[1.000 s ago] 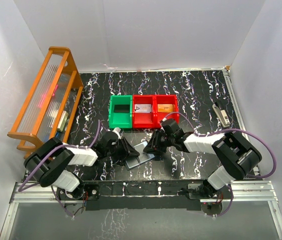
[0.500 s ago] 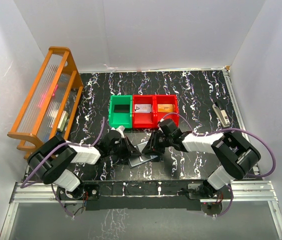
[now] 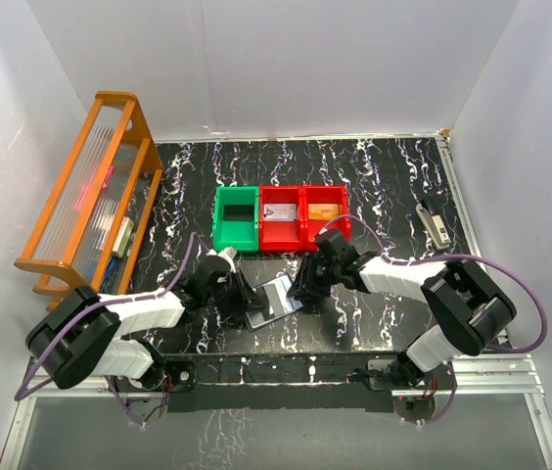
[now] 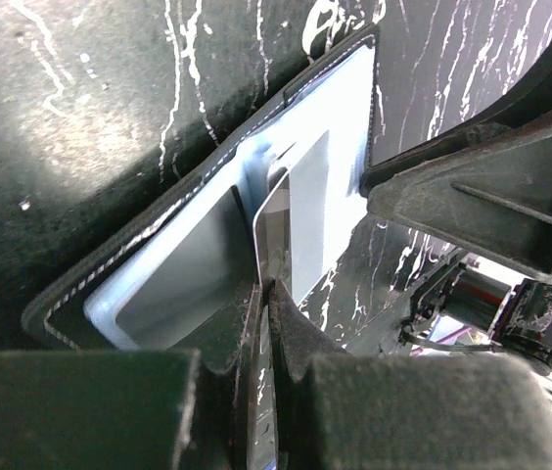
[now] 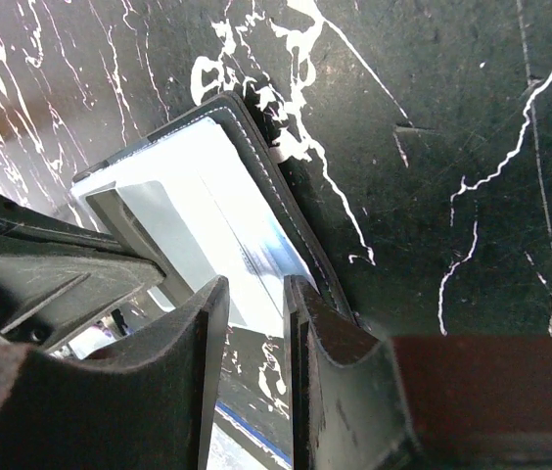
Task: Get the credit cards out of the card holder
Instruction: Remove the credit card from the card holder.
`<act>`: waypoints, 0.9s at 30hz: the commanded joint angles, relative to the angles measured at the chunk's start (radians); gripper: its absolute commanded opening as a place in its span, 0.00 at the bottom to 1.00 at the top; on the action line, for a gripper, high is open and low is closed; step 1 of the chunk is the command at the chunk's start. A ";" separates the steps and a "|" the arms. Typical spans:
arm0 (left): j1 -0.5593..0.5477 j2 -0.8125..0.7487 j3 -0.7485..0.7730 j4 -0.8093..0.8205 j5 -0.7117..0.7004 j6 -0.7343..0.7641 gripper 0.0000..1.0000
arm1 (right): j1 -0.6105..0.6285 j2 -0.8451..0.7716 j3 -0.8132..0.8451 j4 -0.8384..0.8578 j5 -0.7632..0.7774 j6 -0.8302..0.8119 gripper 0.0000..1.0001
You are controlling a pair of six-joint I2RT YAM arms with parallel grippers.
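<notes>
Open on the tabletop [image 3: 384, 176], near the middle and just short of the bins: the card holder [image 3: 278, 297], light-blue panels up, flanked by both claws. At its right part: the right claw [image 3: 302, 291], fingers apart in the right wrist view. Pinched tight in the left claw [image 4: 266, 296]: a thin silvery credit card [image 4: 274, 230], seen almost edge-on and standing up from the left panel. Cannot tell whether its far end is clear of the pocket.

Against half a second ago: left claw drawn back a little to the left, arm stretched lower along the near edge, holder scarcely shifted. Most likely a pull in progress, then, the card sliding out leftward from the holder.

Lying in the two red bins [image 3: 302, 241] beyond: flat card-like pieces, one greyish, one orange. Probably late in the job. Worth watching: a slipping right grip and a holder dragged along with the card.
</notes>
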 commanded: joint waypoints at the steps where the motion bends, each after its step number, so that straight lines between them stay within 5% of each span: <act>1: 0.009 -0.046 0.009 -0.156 -0.008 0.053 0.00 | -0.002 0.003 0.018 -0.096 0.078 -0.065 0.28; 10: 0.012 -0.108 0.015 -0.213 -0.021 0.062 0.00 | 0.006 -0.093 0.110 -0.071 -0.049 -0.147 0.29; 19: 0.012 -0.093 0.048 -0.226 -0.017 0.070 0.00 | 0.061 0.040 0.127 0.079 -0.187 -0.111 0.29; 27: 0.012 -0.068 0.047 -0.170 0.019 0.057 0.06 | 0.092 0.144 0.111 0.001 -0.048 -0.096 0.28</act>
